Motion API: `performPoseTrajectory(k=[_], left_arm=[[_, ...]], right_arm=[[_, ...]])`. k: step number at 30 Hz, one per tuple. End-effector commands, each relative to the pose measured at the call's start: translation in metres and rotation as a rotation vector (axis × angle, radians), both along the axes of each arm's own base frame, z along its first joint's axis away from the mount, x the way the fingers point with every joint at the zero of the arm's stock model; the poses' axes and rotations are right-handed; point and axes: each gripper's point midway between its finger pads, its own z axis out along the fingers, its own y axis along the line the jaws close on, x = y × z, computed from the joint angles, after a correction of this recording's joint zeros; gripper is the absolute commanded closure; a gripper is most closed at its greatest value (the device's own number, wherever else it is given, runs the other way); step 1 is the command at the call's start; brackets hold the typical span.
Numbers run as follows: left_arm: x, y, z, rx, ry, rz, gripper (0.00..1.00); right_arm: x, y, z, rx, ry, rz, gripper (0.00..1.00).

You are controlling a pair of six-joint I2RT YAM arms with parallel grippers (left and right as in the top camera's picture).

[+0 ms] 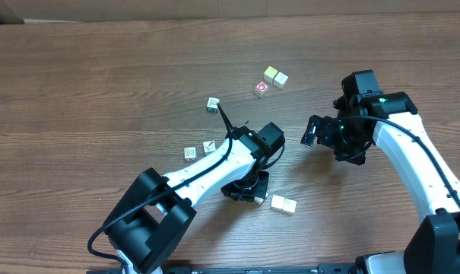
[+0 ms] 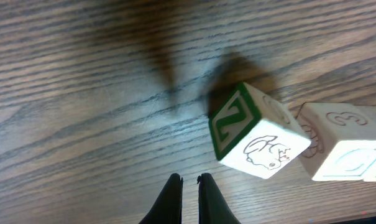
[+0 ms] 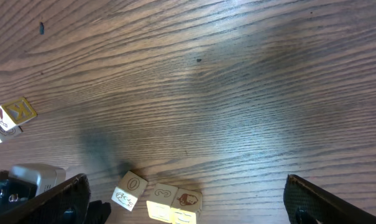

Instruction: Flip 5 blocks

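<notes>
Left hand (image 2: 189, 186): clenched, empty, just short of a green-framed wooden cube (image 2: 256, 134). Right hand (image 3: 186, 186): spread wide, empty. Small pale natural-wood alphabet cubes (image 1: 283, 204): on the brown wood-grain tabletop (image 1: 77, 91), beside the left hand. Probably light, rigid and smooth; best taken across opposite flat faces.

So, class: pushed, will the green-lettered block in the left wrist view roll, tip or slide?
Probably slides, not rolls: the green-lettered block is a flat-faced cube. Likely stiff and light: it looks wooden. It may bump the neighbouring block.
</notes>
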Motion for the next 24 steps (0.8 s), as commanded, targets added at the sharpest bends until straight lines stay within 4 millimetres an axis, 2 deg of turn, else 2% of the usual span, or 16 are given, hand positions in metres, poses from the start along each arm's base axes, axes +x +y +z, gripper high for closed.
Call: performPoseTrajectory(k=[1,21,24], left_arm=[[0.000,-0.009,0.003,-0.035,-0.004,-0.024,0.95],[0.001,-0.023,0.003,-0.081,-0.019,-0.037,0.96],[0.004,-0.017,0.001,-0.045,-0.041,-0.043,0.96]], right_arm=[[0.006,0.001,0.006,0.004,-0.025,0.007,0.00],[0.006,0.001,0.006,0.004,-0.025,0.010,0.00],[0.005,0.001,0.006,0.004,-0.024,0.010,0.00]])
